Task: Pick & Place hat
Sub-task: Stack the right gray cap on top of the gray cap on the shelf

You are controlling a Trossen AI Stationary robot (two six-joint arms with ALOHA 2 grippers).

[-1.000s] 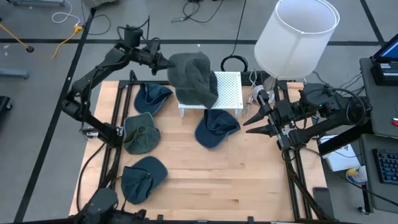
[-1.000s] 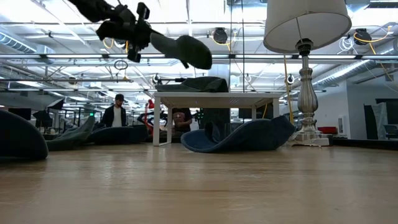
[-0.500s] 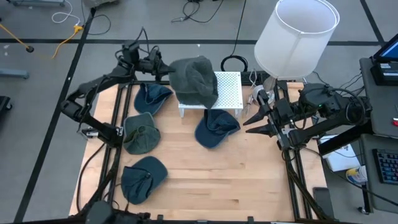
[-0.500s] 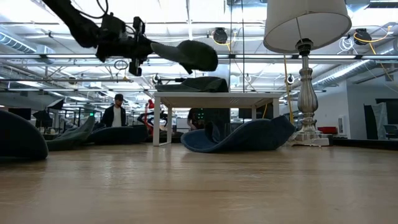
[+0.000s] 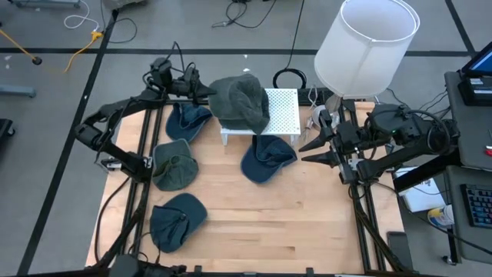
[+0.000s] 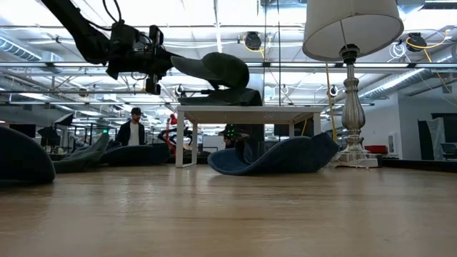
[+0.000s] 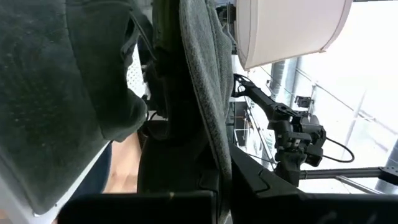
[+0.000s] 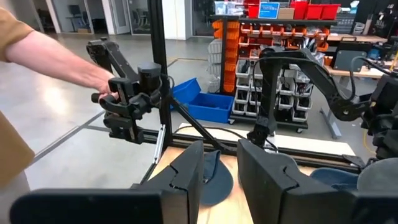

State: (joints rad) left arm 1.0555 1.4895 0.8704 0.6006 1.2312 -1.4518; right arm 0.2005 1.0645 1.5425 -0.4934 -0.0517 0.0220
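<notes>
Above white stand (image 5: 281, 110) — gripped hat (image 5: 240, 101)

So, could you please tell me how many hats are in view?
6: one held over the stand, one lying on it, one left of it, one below it, two more down the left.

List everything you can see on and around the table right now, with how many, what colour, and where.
Grey-green fabric hat: one, held above the white stand's left end.
Dark hat on the stand: one, lying on the stand's top, under the held hat.
Fabric hats: four on the table, three blue and the left middle one green; one left of the stand, one in front of it, one at left middle, one near the front left.
White perforated stand: one, at the table's back middle.
White-shaded lamp: one, at the back right.
Wooden table: one, light brown.
Person's arm: one, in a brown sleeve, in the room behind, hand on a dark arm rig.
Left gripper: shut on the grey-green hat.
Right gripper: parted, empty, at the table's right edge.
</notes>
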